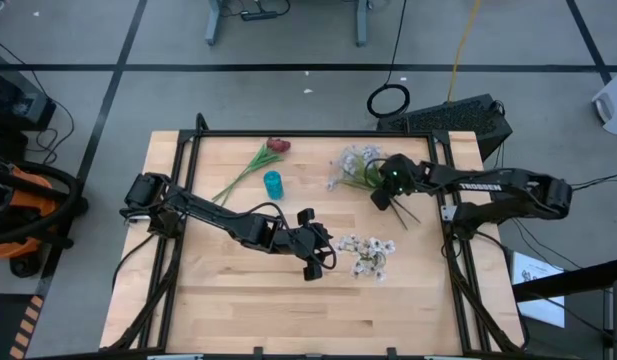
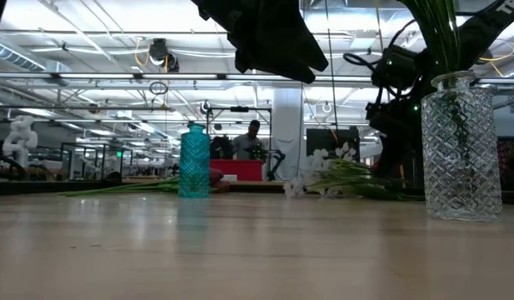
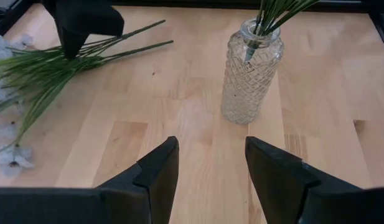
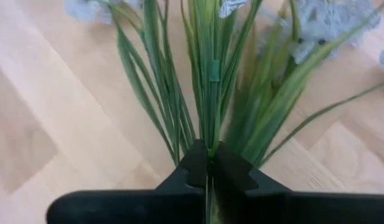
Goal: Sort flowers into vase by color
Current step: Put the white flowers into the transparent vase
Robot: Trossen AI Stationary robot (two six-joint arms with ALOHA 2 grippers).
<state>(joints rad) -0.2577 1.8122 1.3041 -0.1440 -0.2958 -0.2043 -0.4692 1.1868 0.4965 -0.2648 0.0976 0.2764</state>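
Note:
A spray of white flowers (image 1: 353, 165) lies at the table's far right, and my right gripper (image 1: 385, 195) is shut on its green stems. A clear glass vase (image 3: 251, 71) stands near the middle and holds more white flowers (image 1: 368, 255). My left gripper (image 1: 326, 252) hovers open just left of that vase with nothing between its fingers. A small teal vase (image 1: 274, 183) stands at the far middle. Beside it a red-budded flower (image 1: 253, 165) lies flat on the table. My right gripper pinches thin green stems (image 4: 210, 146) of the white spray between its two fingertips. The fingers slant down from the table's right side and lie across the stems. The stems' bare ends (image 1: 413, 215) stick out past the fingers. The blossoms (image 3: 11, 155) rest on the table.
Bare wood lies along the near edge and the left side of the table. A black frame rail (image 1: 308, 133) runs along the far edge, with more rails at both sides. A large black box lies beyond the far right corner.

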